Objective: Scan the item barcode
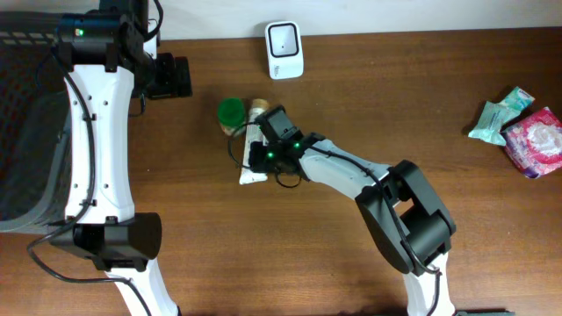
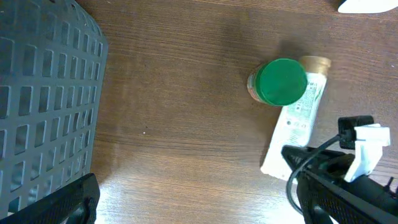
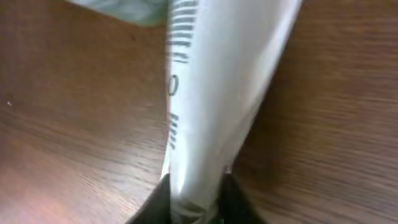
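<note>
The item is a white tube [image 1: 252,168] with a gold cap, lying on the brown table beside a green-lidded jar. My right gripper [image 1: 266,154] is down on the tube's lower half. In the right wrist view its dark fingers [image 3: 160,200] press on both sides of the tube [image 3: 211,93], shut on it; dark printed bars show on the tube's side. The white scanner [image 1: 284,50] stands at the back edge, apart from the tube. My left gripper [image 1: 173,76] hovers at the back left, open and empty [image 2: 199,211], with the tube [image 2: 298,118] off to its right.
A green-lidded jar [image 1: 231,112] [image 2: 281,81] touches the tube's capped end. A grey mesh basket [image 1: 26,132] [image 2: 43,93] fills the left side. A teal packet [image 1: 499,116] and a pink packet [image 1: 536,140] lie at the far right.
</note>
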You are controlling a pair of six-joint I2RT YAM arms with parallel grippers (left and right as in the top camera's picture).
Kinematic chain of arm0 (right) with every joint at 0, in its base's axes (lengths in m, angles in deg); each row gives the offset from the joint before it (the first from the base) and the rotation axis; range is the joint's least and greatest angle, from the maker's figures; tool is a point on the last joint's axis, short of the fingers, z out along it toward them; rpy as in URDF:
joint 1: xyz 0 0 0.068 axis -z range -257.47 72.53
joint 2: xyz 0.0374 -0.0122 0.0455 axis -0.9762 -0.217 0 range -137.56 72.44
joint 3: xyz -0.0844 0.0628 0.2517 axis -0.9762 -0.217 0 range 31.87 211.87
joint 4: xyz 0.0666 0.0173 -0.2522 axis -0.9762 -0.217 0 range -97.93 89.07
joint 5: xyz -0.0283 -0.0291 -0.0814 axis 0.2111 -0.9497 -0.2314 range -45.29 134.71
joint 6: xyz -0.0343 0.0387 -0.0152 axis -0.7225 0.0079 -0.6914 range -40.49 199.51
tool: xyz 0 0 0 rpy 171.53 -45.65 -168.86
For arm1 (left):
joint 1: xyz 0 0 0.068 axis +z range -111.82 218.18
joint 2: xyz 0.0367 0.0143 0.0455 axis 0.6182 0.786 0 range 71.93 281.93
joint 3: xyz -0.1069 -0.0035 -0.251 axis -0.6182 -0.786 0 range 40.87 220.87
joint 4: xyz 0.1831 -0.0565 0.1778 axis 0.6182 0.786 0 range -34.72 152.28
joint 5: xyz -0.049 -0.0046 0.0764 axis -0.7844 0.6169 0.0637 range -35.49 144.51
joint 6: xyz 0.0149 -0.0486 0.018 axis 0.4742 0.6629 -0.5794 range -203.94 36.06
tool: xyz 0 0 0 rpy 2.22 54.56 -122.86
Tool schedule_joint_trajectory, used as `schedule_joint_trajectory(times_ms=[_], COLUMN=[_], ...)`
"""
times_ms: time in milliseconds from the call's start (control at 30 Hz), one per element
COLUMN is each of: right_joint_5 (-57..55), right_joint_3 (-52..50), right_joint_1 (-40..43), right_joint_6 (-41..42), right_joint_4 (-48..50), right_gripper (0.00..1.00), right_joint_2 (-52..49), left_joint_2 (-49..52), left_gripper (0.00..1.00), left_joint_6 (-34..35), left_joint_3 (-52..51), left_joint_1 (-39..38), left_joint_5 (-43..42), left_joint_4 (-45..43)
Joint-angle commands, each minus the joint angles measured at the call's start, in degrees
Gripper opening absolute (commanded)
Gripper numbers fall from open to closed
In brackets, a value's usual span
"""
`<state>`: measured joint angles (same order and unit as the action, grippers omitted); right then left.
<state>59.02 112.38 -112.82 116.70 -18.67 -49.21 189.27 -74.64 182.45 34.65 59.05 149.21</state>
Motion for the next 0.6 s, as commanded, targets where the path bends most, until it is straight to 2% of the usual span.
schedule_joint_trajectory(times_ms=[0, 133, 167, 233, 300, 400, 433, 500, 533, 567], right_joint_5=[-1.27, 0.48, 0.46, 0.46, 0.39, 0.0, 0.02, 0.02, 0.02, 0.02], right_joint_3=[-0.57, -0.57, -0.57, -0.59, -0.59, -0.28, 0.96, 4.79, 6.19, 6.75], right_joint_1=[3.87, 8.28, 9.68, 10.27, 10.27, 11.23, 12.74, 16.33, 18.34, 20.24], right_joint_6=[-0.07, -0.5, -2.27, -6.71, -13.35, -14.47, -16.57, -18.99, -18.99, -19.02], right_joint_4=[-8.22, -21.53, -26.62, -29.29, -32.48, -36.54, -39.65, -45.64, -46.58, -46.01], right_gripper=[0.04, 0.04, 0.04, 0.08, 0.45, 0.47, 0.52, 0.65, 0.68, 0.86], right_joint_2=[4.07, 8.41, 8.7, 8.68, 8.68, 8.7, 8.7, 8.7, 8.7, 8.7], left_joint_2=[0.11, 0.09, 0.11, 0.11, 0.11, 0.11, 0.11, 0.11, 0.11, 0.11], left_gripper=[0.99, 0.99, 0.99, 0.99, 0.99, 0.99, 0.99, 0.99, 0.99, 0.99], left_joint_6=[0.5, 0.5, 0.5, 0.5, 0.5, 0.48, 0.5, 0.5, 0.5, 0.5], left_joint_3=[-0.07, -0.07, -0.07, -0.07, -0.07, -0.07, -0.07, -0.07, -0.07, -0.09], left_joint_1=[-0.04, -0.09, -0.09, -0.09, -0.04, -0.04, -0.04, -0.04, -0.04, -0.04], left_joint_5=[0.24, 0.26, 0.24, 0.24, 0.26, 0.24, 0.24, 0.24, 0.26, 0.24], left_joint_4=[0.02, 0.02, 0.04, 0.02, 0.02, 0.02, 0.02, 0.02, 0.02, 0.02])
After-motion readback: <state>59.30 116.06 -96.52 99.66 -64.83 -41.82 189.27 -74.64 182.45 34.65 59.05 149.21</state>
